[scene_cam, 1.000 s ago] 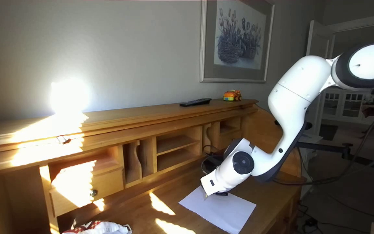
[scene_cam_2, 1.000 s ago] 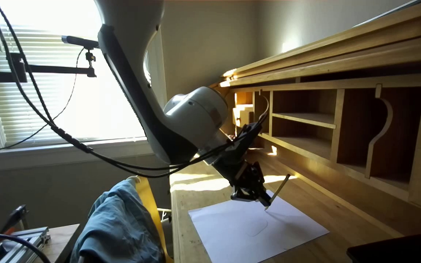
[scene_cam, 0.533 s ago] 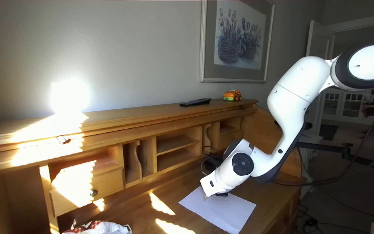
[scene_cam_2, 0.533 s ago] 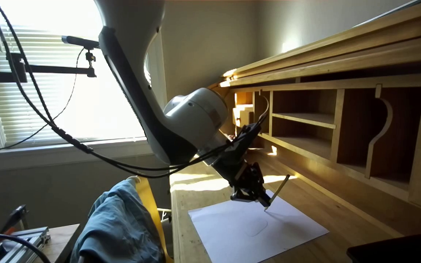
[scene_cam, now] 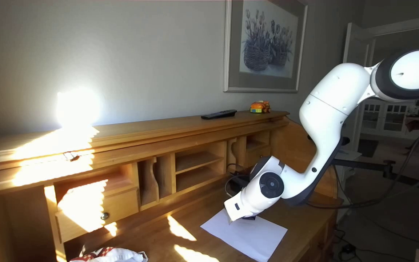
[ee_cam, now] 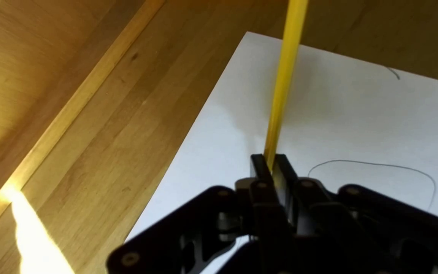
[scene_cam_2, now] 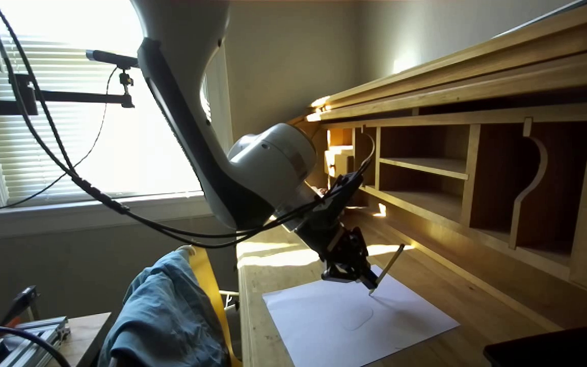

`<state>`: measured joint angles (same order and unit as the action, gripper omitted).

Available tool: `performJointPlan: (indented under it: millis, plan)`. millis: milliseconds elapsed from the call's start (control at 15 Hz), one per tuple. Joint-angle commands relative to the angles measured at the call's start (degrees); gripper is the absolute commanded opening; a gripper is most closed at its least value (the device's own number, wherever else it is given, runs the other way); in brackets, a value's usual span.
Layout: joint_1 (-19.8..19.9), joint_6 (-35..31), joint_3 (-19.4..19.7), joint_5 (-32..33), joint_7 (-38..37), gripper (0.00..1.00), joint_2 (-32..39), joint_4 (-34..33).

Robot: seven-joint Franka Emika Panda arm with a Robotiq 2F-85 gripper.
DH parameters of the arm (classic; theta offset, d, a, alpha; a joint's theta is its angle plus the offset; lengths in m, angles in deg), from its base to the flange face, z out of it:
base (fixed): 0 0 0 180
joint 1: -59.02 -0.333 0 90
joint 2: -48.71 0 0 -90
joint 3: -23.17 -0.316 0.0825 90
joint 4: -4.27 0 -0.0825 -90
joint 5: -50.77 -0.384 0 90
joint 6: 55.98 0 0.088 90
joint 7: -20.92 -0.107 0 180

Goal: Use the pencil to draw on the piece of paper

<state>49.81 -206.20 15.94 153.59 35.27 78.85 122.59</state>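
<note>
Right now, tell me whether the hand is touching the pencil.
Touching. The wrist view shows the hand closed on both sides of the pencil, leaving no gap.

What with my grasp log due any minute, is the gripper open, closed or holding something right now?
Gripper: closed, holding the yellow pencil.

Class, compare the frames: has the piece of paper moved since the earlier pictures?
No. In both exterior views the piece of paper shows no visible shift in any direction against the fixed wooden desk.
</note>
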Motion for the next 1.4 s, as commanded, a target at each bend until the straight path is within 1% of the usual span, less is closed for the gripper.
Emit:
performJointPlan:
  millis: [0, 1000, 1333]
  plan:
    - [0.2, 1.1, -0.2, 1.2, 0.0, 0.02, -0.5, 1.4]
    - [1.0, 0.9, -0.1, 0.5, 0.4, 0.02, -4.3, 6.6]
    - [1.1, 0.9, -0.2, 0.6, 0.6, 0.02, -3.7, 5.7]
